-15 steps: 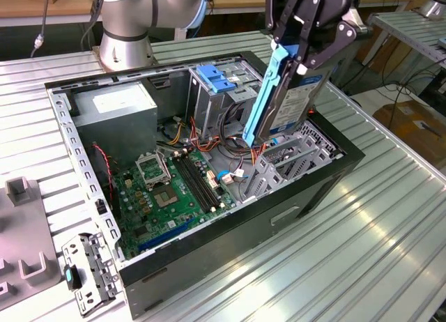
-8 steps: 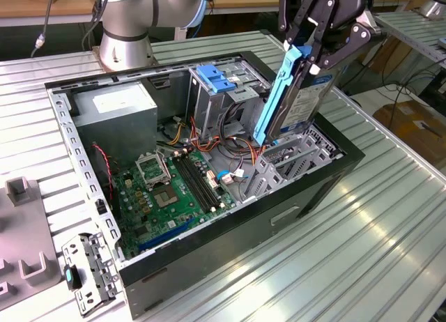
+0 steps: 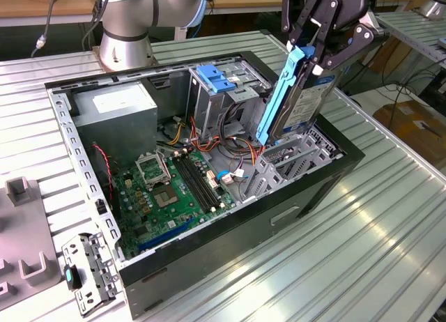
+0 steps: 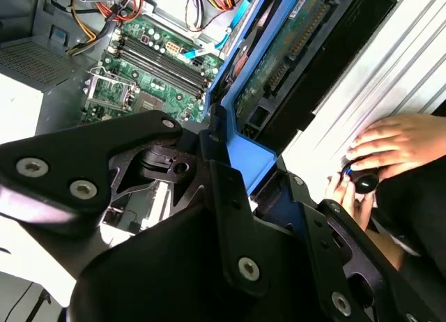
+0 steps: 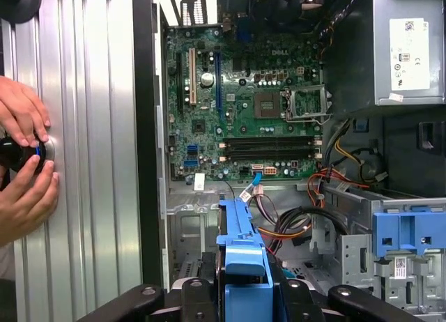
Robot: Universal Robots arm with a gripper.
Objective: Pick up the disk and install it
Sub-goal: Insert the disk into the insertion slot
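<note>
Jaws of the gripper [image 3: 311, 51] are closed on the disk [image 3: 306, 102], pinching its upper end from 2 sides. The disk hangs from them nearly on end and leans a little. Its blue carrier [image 3: 277, 99] runs along 1 long edge, with the silver body and white label beside it. Straight below the jaws, the disk's lower end sits at the mouth of a grey metal drive bay [image 3: 296, 158] in a corner of the open computer case [image 3: 279, 221]; whether it touches the bay cannot be told. In the first wrist view the blue carrier [image 5: 242, 249] runs out from between the jaws towards that bay. In the second wrist view the disk's green circuit side [image 4: 279, 64] stretches away from the gripper [image 4: 226, 151].

Further out from the jaws, inside the case, lie the green motherboard [image 3: 174, 189], a grey power supply [image 3: 115, 109] and a drive cage [image 3: 217, 78] with a blue latch. Orange, red and yellow cables [image 3: 230, 149] sit between the cage and the board. The case rests on a ribbed metal table [image 3: 362, 266]. Well away from the jaws, outside the case wall, a person's hands [image 5: 26, 196] hold a black knob [image 5: 15, 155] at the table's surface. A small grey bracket [image 3: 87, 273] lies on the table by the case corner farthest from the jaws.
</note>
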